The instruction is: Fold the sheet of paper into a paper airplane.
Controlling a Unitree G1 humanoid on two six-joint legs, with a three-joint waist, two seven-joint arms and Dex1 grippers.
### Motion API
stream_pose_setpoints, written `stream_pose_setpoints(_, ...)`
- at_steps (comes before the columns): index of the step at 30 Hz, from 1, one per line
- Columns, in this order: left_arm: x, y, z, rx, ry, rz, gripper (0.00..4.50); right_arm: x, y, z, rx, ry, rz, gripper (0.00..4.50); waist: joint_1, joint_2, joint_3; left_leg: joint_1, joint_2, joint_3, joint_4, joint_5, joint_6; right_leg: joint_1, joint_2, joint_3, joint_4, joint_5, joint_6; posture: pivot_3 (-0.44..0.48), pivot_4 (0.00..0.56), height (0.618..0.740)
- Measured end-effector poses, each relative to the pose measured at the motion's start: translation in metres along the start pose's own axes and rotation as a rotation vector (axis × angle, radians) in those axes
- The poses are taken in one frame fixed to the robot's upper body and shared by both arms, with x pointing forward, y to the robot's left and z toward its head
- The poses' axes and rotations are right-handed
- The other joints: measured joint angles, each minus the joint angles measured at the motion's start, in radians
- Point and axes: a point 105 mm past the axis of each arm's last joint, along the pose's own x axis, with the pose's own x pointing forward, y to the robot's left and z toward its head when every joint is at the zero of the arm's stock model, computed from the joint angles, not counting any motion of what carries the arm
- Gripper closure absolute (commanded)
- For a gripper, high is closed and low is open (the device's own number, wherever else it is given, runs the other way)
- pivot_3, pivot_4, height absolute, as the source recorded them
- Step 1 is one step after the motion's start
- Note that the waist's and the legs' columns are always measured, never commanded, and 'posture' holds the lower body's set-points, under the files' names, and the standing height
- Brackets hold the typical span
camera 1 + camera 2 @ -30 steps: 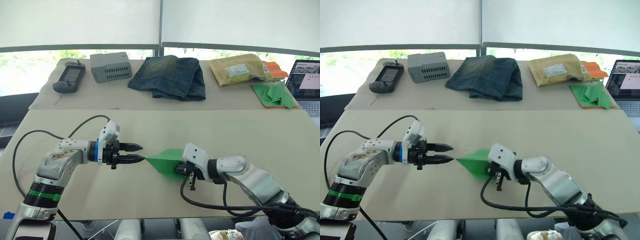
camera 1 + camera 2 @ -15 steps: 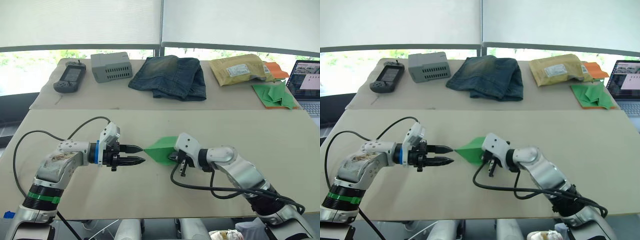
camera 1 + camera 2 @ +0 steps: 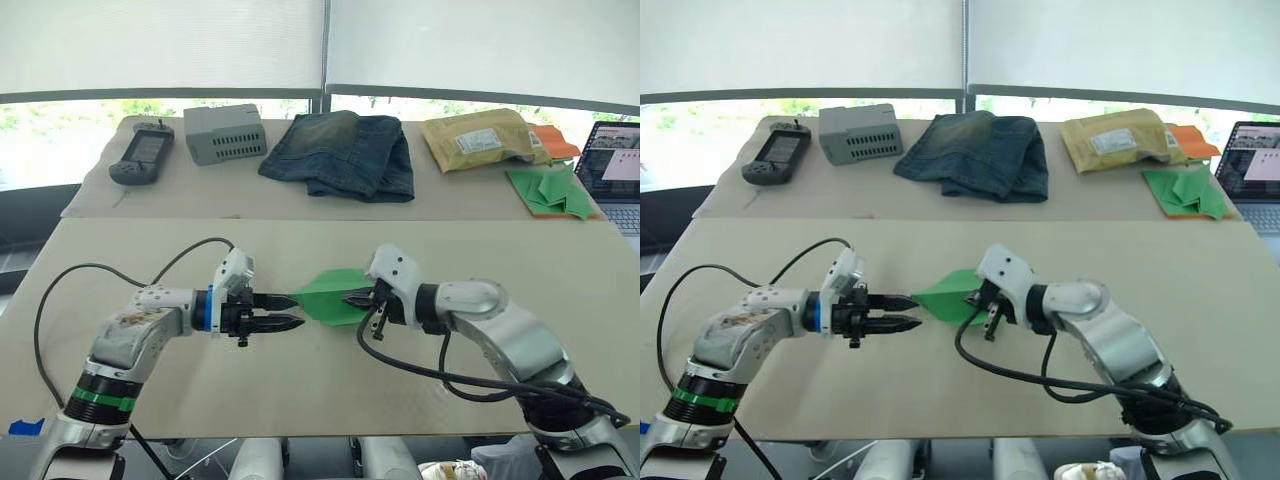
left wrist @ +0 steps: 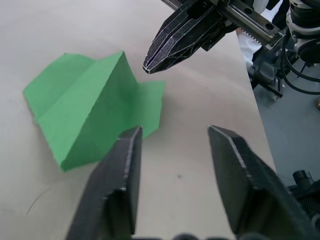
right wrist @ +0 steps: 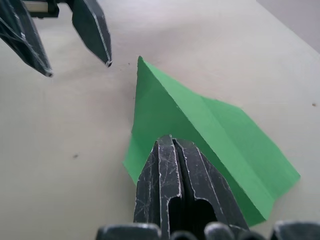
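Observation:
The sheet of paper (image 3: 326,296) lies on the near table, bright green and folded into a pointed wedge with a raised crease (image 4: 95,95), close to a paper airplane shape. Its point faces my left gripper (image 3: 298,310), which is open, level with the table, with its fingertips just short of that point. My right gripper (image 3: 349,297) is shut and points left over the paper's right half. In the left wrist view its closed tip (image 4: 148,66) hovers beside the raised crease. Whether it touches the paper I cannot tell. In the right wrist view the shut fingers (image 5: 172,165) cover the paper's middle (image 5: 210,127).
On the far table lie a handheld device (image 3: 139,160), a grey box (image 3: 225,133), folded jeans (image 3: 340,155) and a padded envelope (image 3: 478,140). At the back right, a heap of green darts (image 3: 546,190) lies on an orange sheet beside a laptop (image 3: 615,165). Both arms trail black cables.
My right gripper has swung up from the paper's lower right and now points left over it. The paper has slid slightly away from the front edge. My left gripper has edged right.

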Motion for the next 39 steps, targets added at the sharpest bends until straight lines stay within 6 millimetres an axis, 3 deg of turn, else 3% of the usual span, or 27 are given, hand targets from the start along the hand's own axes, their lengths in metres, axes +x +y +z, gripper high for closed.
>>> stream_pose_setpoints(3,0.012,-0.005,0.001,0.0,-0.01,-0.004,4.43,-0.01,-0.01,0.0,-0.008,0.017,-0.035,4.5,0.004,0.0,0.0,0.0,0.0,0.0,0.0,0.0,0.0,0.0,0.0,0.0,0.0,0.0,0.0,0.0,0.15,0.728)
stream_pose_setpoints(8,0.042,-0.01,-0.008,-0.021,0.006,0.012,4.43,-0.018,-0.02,0.004,-0.041,0.03,-0.074,4.5,0.005,0.0,0.0,0.0,0.0,0.0,0.0,0.0,0.0,0.0,0.0,0.001,0.0,0.0,0.0,0.0,0.15,0.728)
stream_pose_setpoints(13,0.06,0.001,-0.015,-0.018,0.029,0.132,4.43,-0.022,-0.028,0.005,-0.087,0.03,-0.106,4.5,0.007,0.0,0.0,0.0,-0.001,0.001,0.0,0.0,0.0,0.0,0.0,0.001,0.0,0.0,0.001,0.0,0.15,0.728)
stream_pose_setpoints(18,0.063,0.007,-0.02,-0.012,0.046,0.203,4.43,-0.016,-0.039,0.009,-0.179,0.02,-0.125,4.5,0.005,0.0,0.0,0.001,-0.002,0.001,0.0,0.0,0.0,0.0,0.0,0.001,0.0,0.0,0.0,0.0,0.15,0.728)
stream_pose_setpoints(26,0.065,0.004,-0.038,-0.04,0.109,0.201,4.43,0.022,-0.056,0.014,-0.217,0.003,-0.061,4.5,0.0,0.0,0.0,0.001,-0.002,0.001,0.0,0.0,0.0,0.001,0.0,0.001,0.0,0.003,-0.003,0.0,0.15,0.728)
stream_pose_setpoints(31,0.066,0.006,-0.038,-0.038,0.117,0.227,4.43,0.036,-0.044,-0.005,-0.189,0.07,0.078,4.5,0.005,0.0,0.0,0.001,-0.003,0.0,0.0,0.0,0.0,0.002,-0.002,0.001,-0.001,0.005,-0.005,0.0,0.15,0.728)
stream_pose_setpoints(39,0.067,0.007,-0.037,-0.045,0.121,0.244,4.43,0.03,-0.029,-0.009,-0.152,0.102,0.208,4.5,0.006,0.0,0.0,0.002,-0.003,0.0,0.0,0.0,0.0,0.002,-0.002,0.001,-0.001,0.005,-0.005,0.0,0.15,0.728)
